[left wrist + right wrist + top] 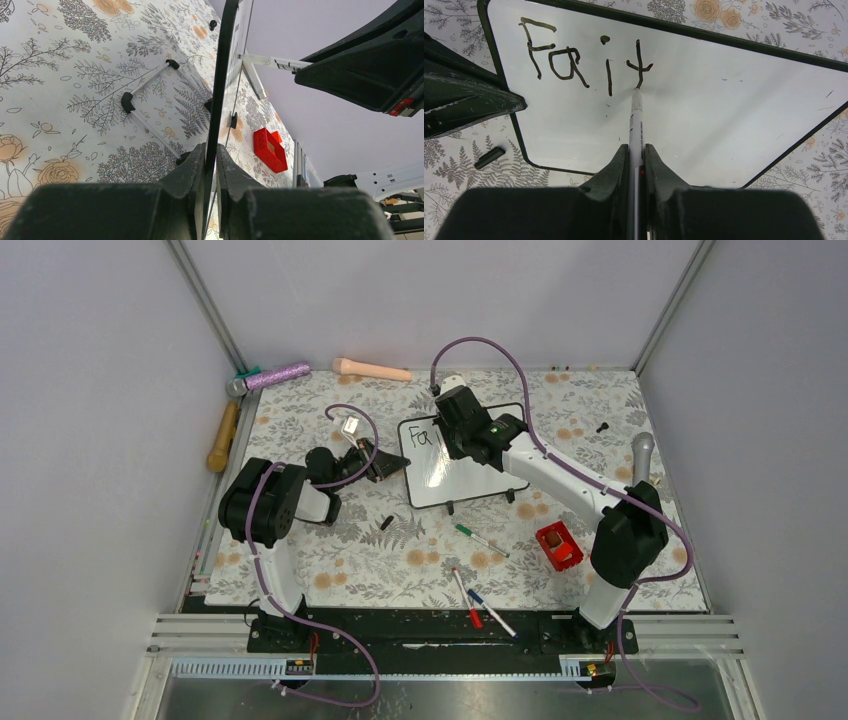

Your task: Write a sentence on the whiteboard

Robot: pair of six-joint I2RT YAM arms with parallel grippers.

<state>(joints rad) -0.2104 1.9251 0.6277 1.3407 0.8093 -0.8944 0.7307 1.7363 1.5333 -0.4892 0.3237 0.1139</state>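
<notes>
Floral tablecloth; whiteboard likely light, stiff, glossy-slick. Left gripper clamps its nine-o'clock frame edge; right gripper clamps marker.

The whiteboard sits mid-table, with the left gripper on its left edge and the right gripper above it, its marker touching the board. Pens lie before it, a box to its right front.

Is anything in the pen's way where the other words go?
Nothing visible. The right gripper holds the marker, its tip on the whiteboard at the fourth letter of the sentence; the white beside and below it is bare. The left gripper clamps the board's left edge, away from the writing.
</notes>
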